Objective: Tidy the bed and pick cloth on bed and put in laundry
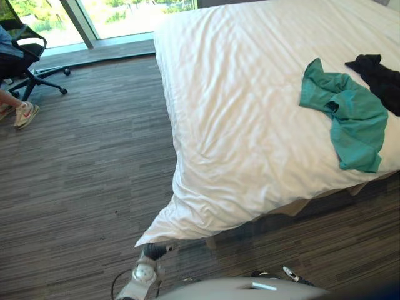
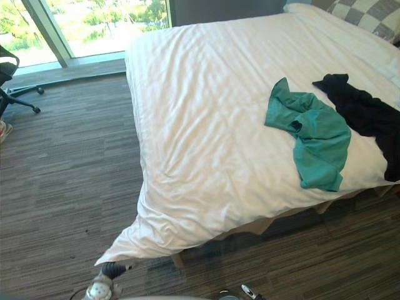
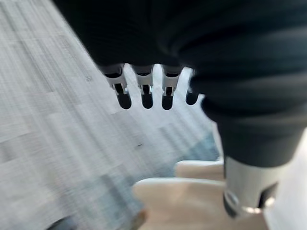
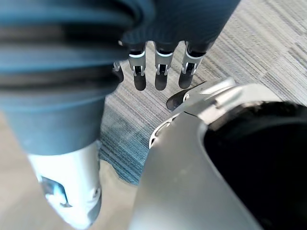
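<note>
Daylight comes through a tall window point(image 1: 112, 15) at the far left, where a black office chair point(image 1: 22, 53) stands on its wheeled base and a person's shoe point(image 1: 25, 114) rests on the floor just beside it. Striped grey-brown carpet point(image 1: 81, 175) runs from there across to the bed point(image 2: 187, 56), which takes up the middle and right of the scene. A white duvet point(image 1: 244, 94) covers the bed, lightly creased, and its near corner point(image 1: 169, 225) sticks out from the mattress in a point above the carpet. Farther right, on top of the duvet near the bed's near edge, lies a crumpled teal cloth point(image 1: 353, 115), spread in a long curved shape. A black cloth point(image 1: 381, 78) lies just beside it on the right, their edges so close that I cannot tell whether they touch. A checked pillow point(image 2: 369, 12) sits at the head of the bed in the far right corner.

Both hands are low and well apart from the cloths. The left hand point(image 3: 146, 93) hangs over the carpet beside the duvet's edge, its fingers straight and loosely spaced with the thumb apart from them, and it has hold of nothing. The right hand point(image 4: 160, 72) is likewise above the carpet, fingers relaxed and extended, thumb apart, with nothing in it
</note>
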Robot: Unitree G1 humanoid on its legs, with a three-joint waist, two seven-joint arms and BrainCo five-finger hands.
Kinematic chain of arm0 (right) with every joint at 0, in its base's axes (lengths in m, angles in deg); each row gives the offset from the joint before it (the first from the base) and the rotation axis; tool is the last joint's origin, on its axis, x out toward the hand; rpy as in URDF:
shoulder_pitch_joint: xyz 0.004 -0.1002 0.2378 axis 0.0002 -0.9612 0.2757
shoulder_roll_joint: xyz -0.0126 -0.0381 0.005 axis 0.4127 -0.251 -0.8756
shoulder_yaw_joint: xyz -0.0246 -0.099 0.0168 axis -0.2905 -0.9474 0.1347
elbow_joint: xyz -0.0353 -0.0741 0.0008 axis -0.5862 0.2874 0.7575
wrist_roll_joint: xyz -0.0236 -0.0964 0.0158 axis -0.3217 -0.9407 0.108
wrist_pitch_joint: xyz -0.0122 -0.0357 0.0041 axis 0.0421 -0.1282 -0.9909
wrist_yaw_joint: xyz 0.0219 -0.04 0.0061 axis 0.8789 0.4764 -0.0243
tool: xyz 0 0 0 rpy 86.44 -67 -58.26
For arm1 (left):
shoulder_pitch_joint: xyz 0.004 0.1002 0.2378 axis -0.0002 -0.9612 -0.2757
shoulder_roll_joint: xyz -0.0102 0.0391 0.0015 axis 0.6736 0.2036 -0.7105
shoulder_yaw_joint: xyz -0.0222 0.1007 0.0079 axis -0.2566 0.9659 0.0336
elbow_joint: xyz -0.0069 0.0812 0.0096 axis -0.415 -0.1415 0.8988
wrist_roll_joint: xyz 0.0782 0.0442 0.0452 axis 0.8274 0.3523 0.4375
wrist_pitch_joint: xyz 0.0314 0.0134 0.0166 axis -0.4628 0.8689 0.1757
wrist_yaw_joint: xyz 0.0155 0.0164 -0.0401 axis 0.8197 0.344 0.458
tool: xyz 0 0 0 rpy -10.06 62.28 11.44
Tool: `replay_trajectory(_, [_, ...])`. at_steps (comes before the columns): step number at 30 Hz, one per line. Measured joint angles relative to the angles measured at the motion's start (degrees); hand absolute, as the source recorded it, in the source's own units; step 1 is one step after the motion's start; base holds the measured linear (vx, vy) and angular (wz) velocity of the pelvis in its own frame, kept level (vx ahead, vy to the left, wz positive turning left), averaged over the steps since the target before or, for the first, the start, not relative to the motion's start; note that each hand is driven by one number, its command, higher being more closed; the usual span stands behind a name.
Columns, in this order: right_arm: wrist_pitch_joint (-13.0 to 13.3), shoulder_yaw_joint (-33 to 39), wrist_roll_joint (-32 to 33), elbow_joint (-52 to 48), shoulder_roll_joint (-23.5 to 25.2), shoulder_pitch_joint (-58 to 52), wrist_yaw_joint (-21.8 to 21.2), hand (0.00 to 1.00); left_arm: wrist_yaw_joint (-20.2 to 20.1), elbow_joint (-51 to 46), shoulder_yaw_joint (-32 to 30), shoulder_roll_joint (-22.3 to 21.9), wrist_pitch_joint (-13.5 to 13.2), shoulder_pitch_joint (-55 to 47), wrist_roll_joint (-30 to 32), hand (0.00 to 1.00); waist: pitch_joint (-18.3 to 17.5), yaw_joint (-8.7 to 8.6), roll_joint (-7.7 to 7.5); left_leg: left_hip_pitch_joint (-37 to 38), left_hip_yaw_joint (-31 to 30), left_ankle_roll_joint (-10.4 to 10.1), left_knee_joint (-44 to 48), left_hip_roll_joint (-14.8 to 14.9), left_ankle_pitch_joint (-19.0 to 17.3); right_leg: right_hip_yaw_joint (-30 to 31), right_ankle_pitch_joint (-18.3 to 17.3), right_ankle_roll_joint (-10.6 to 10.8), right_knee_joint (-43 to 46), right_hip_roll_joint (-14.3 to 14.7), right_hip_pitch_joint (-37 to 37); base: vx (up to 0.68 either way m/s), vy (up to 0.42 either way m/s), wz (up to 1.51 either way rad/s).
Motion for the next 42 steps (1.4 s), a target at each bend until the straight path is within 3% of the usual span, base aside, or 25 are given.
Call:
replay_trajectory(3, [2.0,2.8,1.2,0.6,1.4,0.0,2.7,0.0,-2.4,1.3,-3.1,-0.6,3.1,-1.5,0.4,0.0,-0.1,0.18,-0.44,1.2,-0.2,0.1,-1.4,-0.4,1.2,0.0,0.4,0.3,-0.2,-0.1,0.9,-0.08,-0.016,0.04])
replay_trajectory(7, [7.4,5.9,1.4,0.6,1.9,0.9,7.4,0.0,-6.1,3.4,-7.6,-2.6,8.6,-2.3,3.3,0.0,0.1,0.88,-0.16,1.9,-0.5,0.2,-3.3,-0.8,1.3,0.1,0.4,0.3,-0.9,-0.1,0.8,-0.14,-0.018,-0.05])
replay_trajectory(8, [8.2,6.7,1.5,0.6,1.9,1.1,8.0,0.0,-6.5,3.6,-8.1,-2.7,9.0,-2.3,4.4,0.0,0.1,0.91,-0.16,1.9,-0.7,0.3,-3.8,-0.9,1.3,0.1,0.4,0.3,-1.1,0.0,0.8,-0.18,-0.017,-0.01])
replay_trajectory(9, [10.3,8.2,1.7,0.6,1.9,1.8,9.2,1.0,-7.5,3.7,-9.0,-2.8,9.5,-2.3,5.6,0.0,0.2,1.05,-0.37,2.0,-1.3,0.4,-4.8,-1.1,1.4,0.1,0.4,0.2,-1.8,0.0,0.8,-0.16,-0.021,-0.01])
replay_trajectory(12, [15.3,13.2,2.2,-1.1,1.3,4.6,10.7,1.0,-8.8,3.8,-10.0,-2.9,10.1,-2.4,6.8,0.0,0.9,1.44,-0.7,3.4,-1.4,1.1,-8.7,-2.0,3.5,0.1,0.3,-0.1,-2.6,-0.2,0.5,-0.28,-0.035,-0.06])
replay_trajectory(14, [18.1,16.1,1.6,-4.8,0.5,4.9,10.6,1.0,-9.6,3.9,-10.2,-2.9,10.0,-2.5,6.8,0.0,1.1,1.57,-1.03,4.0,-1.6,0.5,-11.6,-2.4,4.4,0.0,-0.1,0.0,-2.6,-0.1,-0.3,-0.26,-0.023,-0.02])
replay_trajectory(16, [22.2,16.9,0.9,-9.0,-2.8,7.3,8.9,1.0,-9.9,3.8,-10.2,-2.9,9.1,-2.7,6.6,0.0,1.1,1.47,-0.67,3.1,-1.8,0.5,-11.6,-2.5,4.4,0.1,0.0,0.2,-4.2,0.0,-0.4,-0.2,-0.006,-0.05])
replay_trajectory(18, [24.1,16.4,0.4,-12.7,-5.6,10.3,6.8,1.0,-9.9,3.7,-9.7,-2.8,8.1,-2.6,6.5,0.0,1.0,1.49,-0.41,1.4,-2.5,0.4,-11.7,-2.6,4.4,0.2,0.2,0.5,-5.3,0.1,-1.0,-0.11,0.0,-0.01])
replay_trajectory(19, [27.7,15.4,-1.6,-16.6,-6.8,11.7,4.9,1.0,-9.8,3.6,-9.2,-2.6,7.2,-2.6,6.1,0.0,1.1,1.43,-0.43,0.7,-3.2,0.3,-11.6,-2.8,4.4,0.1,0.3,0.5,-5.5,0.1,-1.5,-0.08,-0.003,0.08])
replay_trajectory(21, [40.9,11.5,-7.4,-26.2,-8.3,12.0,1.3,1.0,-9.4,3.4,-8.7,-2.6,6.1,-3.2,4.5,0.0,1.1,1.42,-0.54,0.0,-3.6,0.3,-11.6,-2.8,4.4,0.1,0.3,0.5,-5.5,0.2,-2.3,-0.05,-0.008,0.08])
replay_trajectory(22, [43.2,9.8,-8.7,-32.7,-9.7,12.5,-0.4,1.0,-9.2,3.1,-8.4,-2.5,5.8,-3.7,3.6,0.0,1.0,1.39,-0.58,-0.2,-4.0,0.3,-11.6,-2.8,4.4,0.1,0.3,0.5,-5.5,0.3,-2.6,-0.01,-0.013,0.1])
replay_trajectory(23, [41.6,7.5,-6.3,-41.1,-11.8,13.9,-7.2,1.0,-8.1,1.9,-7.7,-2.1,4.9,-4.6,2.4,0.0,0.6,1.46,-1.1,-0.3,-4.6,0.3,-11.6,-2.8,4.4,0.1,0.3,0.5,-5.4,0.4,-3.0,0.04,-0.01,0.12])
replay_trajectory(25, [44.6,6.2,-7.3,-44.8,-12.6,14.8,-11.3,1.0,-8.0,1.5,-6.9,-1.6,3.8,-5.0,1.6,0.0,0.3,1.78,-1.27,-0.1,-4.9,0.3,-11.6,-2.6,4.4,0.1,0.3,0.5,-5.2,0.6,-2.8,0.1,-0.016,0.18])
replay_trajectory(26, [39.4,3.3,-6.2,-50.7,-12.4,15.2,-17.7,1.0,-7.4,1.3,-7.0,-1.3,2.4,-6.2,1.2,0.0,-0.2,1.59,-2.38,0.0,-5.5,0.1,-11.5,-2.6,4.7,0.1,1.3,0.5,-4.4,0.6,-2.7,0.13,-0.017,0.2])
replay_trajectory(27, [30.2,1.8,-3.7,-52.9,-12.3,15.4,-19.5,1.0,-6.9,1.2,-7.0,-1.2,2.1,-6.6,1.1,0.0,-0.4,1.46,-2.62,0.3,-5.6,0.0,-11.3,-2.6,5.2,0.1,2.1,0.2,-4.4,0.6,-2.5,0.13,-0.016,0.18])
replay_trajectory(28, [27.7,0.4,-4.4,-51.5,-12.5,15.6,-21.6,1.0,-6.7,1.3,-6.9,-1.0,2.1,-6.9,0.8,0.0,-0.3,1.45,-2.54,0.8,-5.8,0.0,-11.3,-2.5,6.3,0.1,2.4,-0.2,-4.3,0.9,-1.7,0.15,-0.014,0.07])
replay_trajectory(29, [13.5,-2.0,0.4,-48.9,-12.2,15.4,-28.2,1.0,-6.6,1.3,-6.6,-0.8,1.7,-6.8,0.3,0.0,-0.6,2.15,-2.99,2.3,-6.0,0.9,-11.2,-2.5,6.5,0.0,2.4,-0.5,-4.7,1.0,0.0,0.19,-0.014,0.05])
replay_trajectory(31, [4.0,-8.5,1.8,-46.9,-11.7,13.7,-34.2,1.0,-6.1,1.3,-6.4,-1.1,1.5,-6.5,-0.1,0.0,-0.6,3.12,-2.97,3.0,-6.1,0.9,-11.2,-2.6,6.2,-0.1,2.1,-0.5,-5.1,1.0,1.0,0.18,-0.004,0.02])
replay_trajectory(33, [1.7,-16.3,2.2,-48.2,-10.4,13.2,-38.8,1.0,-6.0,1.3,-6.3,-1.5,1.4,-6.1,-0.3,0.0,-0.2,3.02,-2.56,2.8,-6.4,0.9,-11.2,-2.9,6.2,-1.1,2.0,-0.3,-5.2,0.9,1.3,0.1,-0.008,0.04])
replay_trajectory(34, [8.3,-21.4,-3.1,-48.5,-9.7,13.5,-39.4,1.0,-5.8,1.3,-5.8,-1.8,1.3,-6.0,-0.7,0.0,0.2,3.11,-1.82,2.8,-6.6,0.9,-11.2,-3.1,6.2,-1.5,1.8,-0.1,-5.2,0.7,1.4,0.06,-0.005,0.08])
replay_trajectory(36, [17.4,-26.8,-9.6,-48.7,-9.7,16.5,-39.3,1.0,-5.6,1.4,-5.0,-2.1,1.1,-6.0,-0.8,0.0,0.4,3.2,-1.09,2.9,-7.9,0.9,-11.2,-3.4,6.2,-1.9,1.5,0.3,-5.1,0.4,2.1,0.04,-0.002,0.25])
replay_trajectory(39, [17.7,-32.3,-12.0,-49.2,-9.1,27.0,-38.8,1.0,-4.7,1.4,-4.8,-1.9,0.9,-5.8,-0.9,0.0,0.8,4.84,-1.73,3.0,-9.3,0.9,-10.6,-3.3,6.2,-3.0,1.5,0.3,-4.9,0.6,3.0,-0.02,-0.012,0.24])
replay_trajectory(42, [13.2,-37.6,-12.0,-49.3,-6.8,34.2,-36.5,1.0,-4.5,1.4,-5.2,-1.6,0.2,-5.6,-0.9,0.0,1.6,7.45,-2.8,2.9,-10.1,0.9,-10.7,-2.7,6.2,-3.6,1.3,0.2,-4.4,1.0,3.0,-0.07,-0.031,0.15])
